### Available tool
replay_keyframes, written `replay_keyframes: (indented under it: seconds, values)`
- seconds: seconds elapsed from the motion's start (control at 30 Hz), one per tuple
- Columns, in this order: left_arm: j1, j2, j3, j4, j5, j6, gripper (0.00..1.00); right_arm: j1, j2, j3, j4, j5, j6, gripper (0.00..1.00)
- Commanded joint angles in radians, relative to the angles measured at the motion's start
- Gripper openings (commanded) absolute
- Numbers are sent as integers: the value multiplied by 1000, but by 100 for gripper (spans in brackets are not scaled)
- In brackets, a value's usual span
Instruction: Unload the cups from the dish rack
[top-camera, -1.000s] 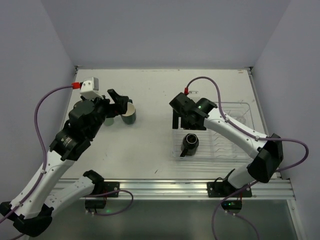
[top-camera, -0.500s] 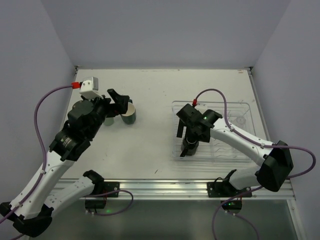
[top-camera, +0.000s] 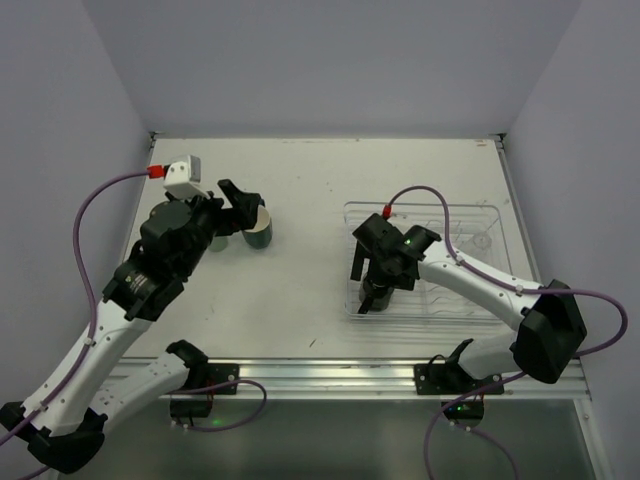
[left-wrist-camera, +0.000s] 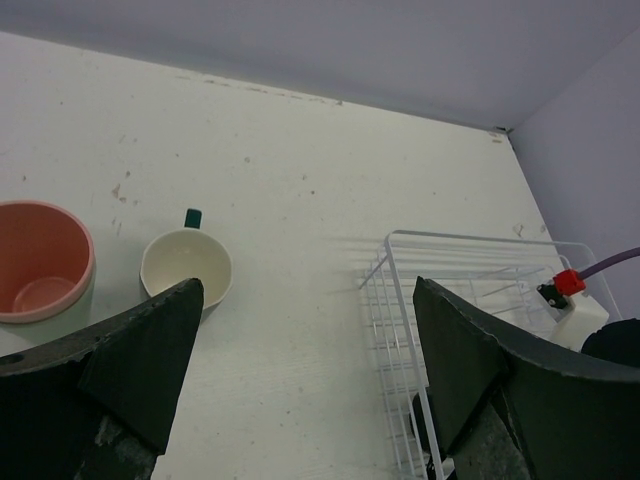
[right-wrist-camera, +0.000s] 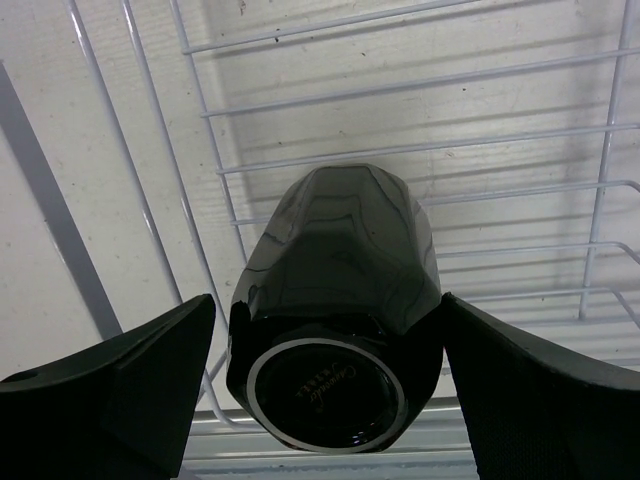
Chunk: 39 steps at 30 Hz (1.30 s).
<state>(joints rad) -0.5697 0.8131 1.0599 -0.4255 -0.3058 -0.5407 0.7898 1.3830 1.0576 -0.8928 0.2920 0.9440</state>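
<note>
A black handled mug (right-wrist-camera: 335, 300) lies bottom toward the camera on the wire ribs of the see-through dish rack (top-camera: 470, 215), at its near left corner (top-camera: 378, 293). My right gripper (right-wrist-camera: 330, 400) is open and straddles the mug, one finger on each side, close to its walls; in the top view it (top-camera: 380, 280) hangs right over the mug. My left gripper (left-wrist-camera: 310, 400) is open and empty above the table. A dark teal mug (left-wrist-camera: 186, 266) with a cream inside and a pink tumbler (left-wrist-camera: 40, 262) stand upright on the table just beyond it. The teal mug (top-camera: 259, 232) stands beside the left gripper (top-camera: 238, 205).
The rack (left-wrist-camera: 470, 290) lies right of the left gripper, its wire edge (right-wrist-camera: 60, 230) running along the mug's left. A faint round clear shape (top-camera: 483, 240) sits at the rack's far right. Walls close the table on three sides; a metal rail (top-camera: 350, 375) runs along the near edge.
My right gripper has moved toward the near edge and down into the rack, and now straddles the black mug. The left arm has barely moved.
</note>
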Motion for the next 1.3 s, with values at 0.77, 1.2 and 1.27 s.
replay_keyframes:
  seconds: [0.77,1.2,1.27]
  values:
    - [4,-26,-40,44,-9,-7,90,-4,30,-39,22,-28,16,85]
    - [2,-15,-44,50,0,-8,90,-4,8,-19,-17,25,-1,0]
    - [4,-12,-43,48,4,-8,90,-4,1,-2,-34,54,-4,0]
